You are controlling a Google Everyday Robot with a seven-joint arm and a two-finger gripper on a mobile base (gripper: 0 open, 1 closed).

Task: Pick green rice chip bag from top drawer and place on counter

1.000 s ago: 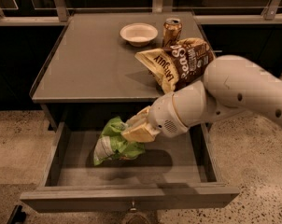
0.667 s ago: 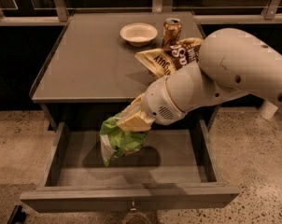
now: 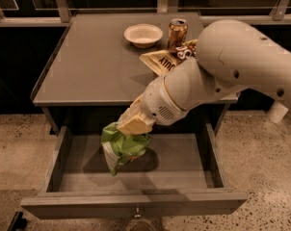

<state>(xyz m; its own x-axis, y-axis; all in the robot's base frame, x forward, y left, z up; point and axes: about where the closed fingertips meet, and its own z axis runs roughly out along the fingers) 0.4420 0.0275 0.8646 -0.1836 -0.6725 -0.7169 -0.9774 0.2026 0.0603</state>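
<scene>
Dark letters on the brown chip bag (image 3: 161, 61), at 2 o'clock on the tabletop (image 3: 87, 66), are not surely readable. The end effector (image 3: 132, 124), over the top drawer (image 3: 136, 203), clamps the green rice chip bag (image 3: 122, 150).

A bowl (image 3: 143, 34) sits on the counter (image 3: 87, 66) toward 1 o'clock, with a can (image 3: 177, 31) at the bowl's 3 o'clock and a brown bag (image 3: 160, 61) at the can's 6 o'clock. The gripper (image 3: 134, 123), clamped on a green bag (image 3: 122, 149), is held past the 6 o'clock edge.

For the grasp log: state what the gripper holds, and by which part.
The gripper holds the small glossy bright-green rice chip bag by its top end; the bag hangs above the open wide grey drawer.
</scene>
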